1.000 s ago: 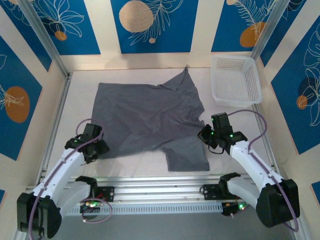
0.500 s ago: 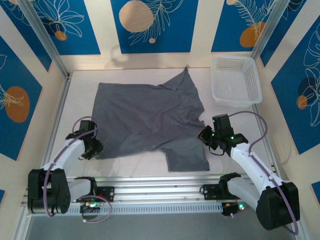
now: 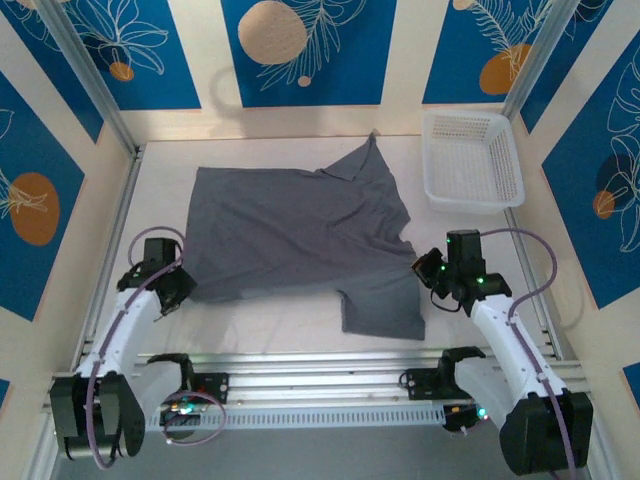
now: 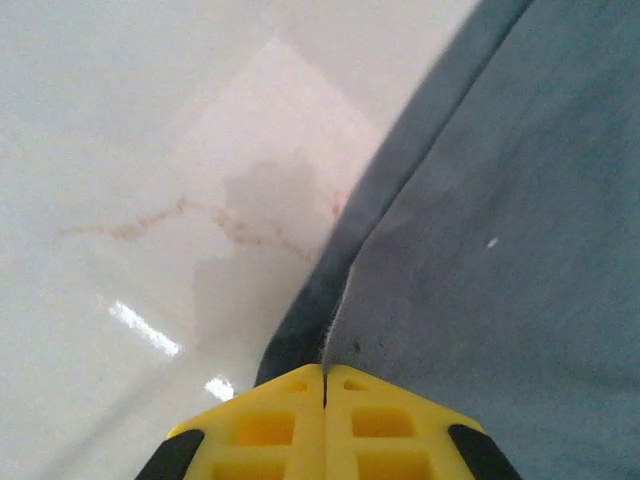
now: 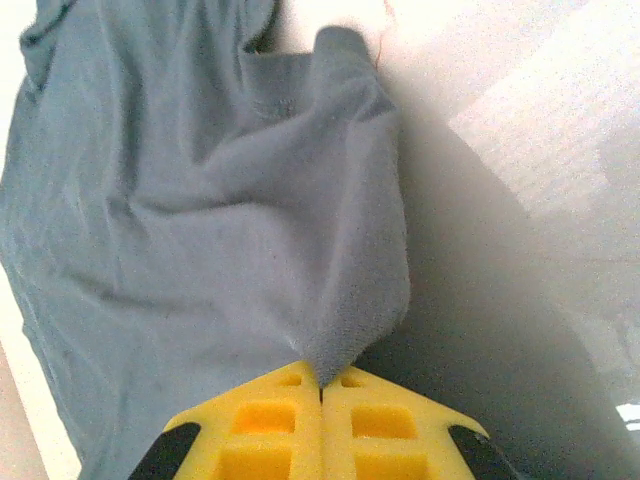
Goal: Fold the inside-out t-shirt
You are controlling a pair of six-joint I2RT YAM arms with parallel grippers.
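The grey t-shirt [image 3: 300, 235] lies spread on the white surface [image 3: 280, 325]. The left jaws are squeezed tight on its near left edge. The right jaws pinch its right side tight.

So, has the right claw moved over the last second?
Yes. The right claw, shut on the shirt, has shifted right. It sat below the basket's left edge and is now closer to under its middle.
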